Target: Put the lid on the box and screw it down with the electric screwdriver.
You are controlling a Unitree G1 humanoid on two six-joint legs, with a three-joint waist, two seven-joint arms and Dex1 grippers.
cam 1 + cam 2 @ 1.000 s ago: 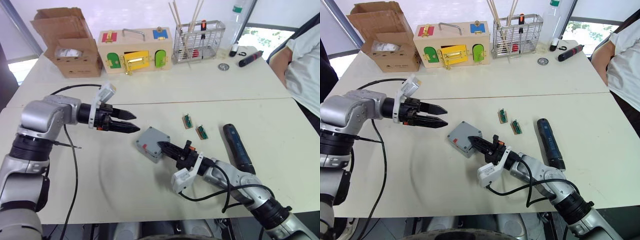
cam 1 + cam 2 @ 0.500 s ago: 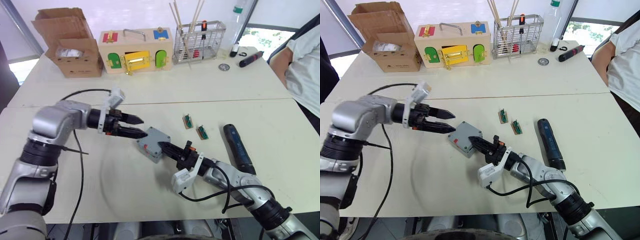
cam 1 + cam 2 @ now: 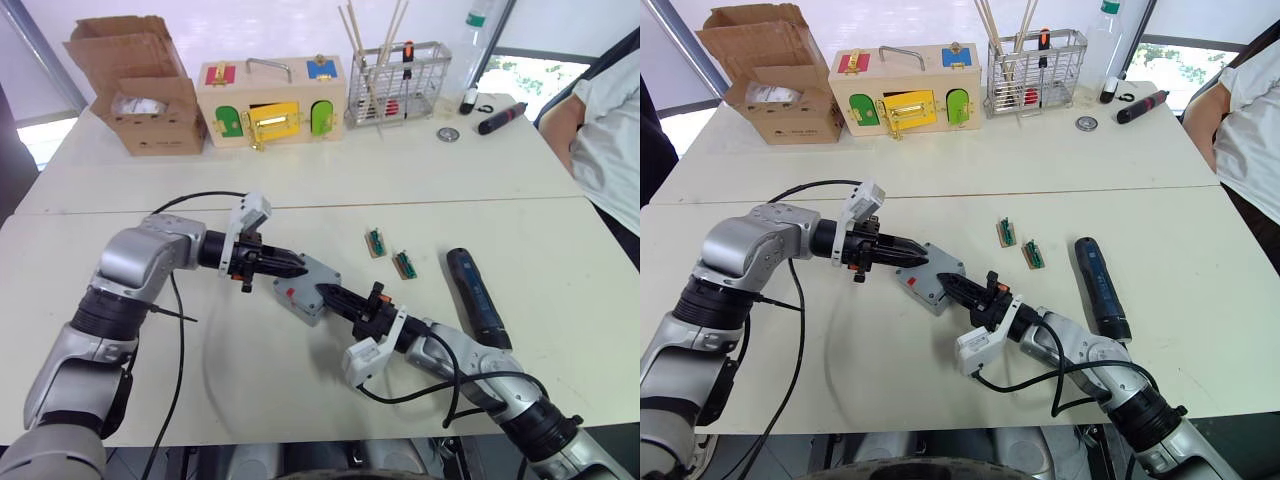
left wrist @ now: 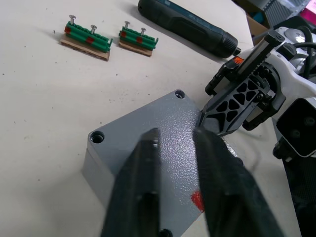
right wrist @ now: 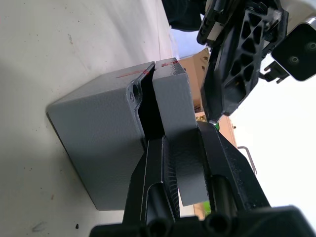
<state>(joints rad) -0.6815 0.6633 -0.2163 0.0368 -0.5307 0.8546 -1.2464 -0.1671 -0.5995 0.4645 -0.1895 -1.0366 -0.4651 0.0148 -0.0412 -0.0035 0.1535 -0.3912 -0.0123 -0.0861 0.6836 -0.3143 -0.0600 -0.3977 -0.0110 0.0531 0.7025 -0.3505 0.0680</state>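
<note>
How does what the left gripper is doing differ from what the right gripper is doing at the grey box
The right gripper is clamped on the lid, one finger inside the gap above the box; the left gripper grips nothing, fingers slightly apart over the lid top. They approach from opposite sides. Both meet at the lid.

The box [image 3: 306,285] sits mid-table [image 3: 300,190] — electric screwdriver [image 3: 477,295] to its right, well apart.
</note>
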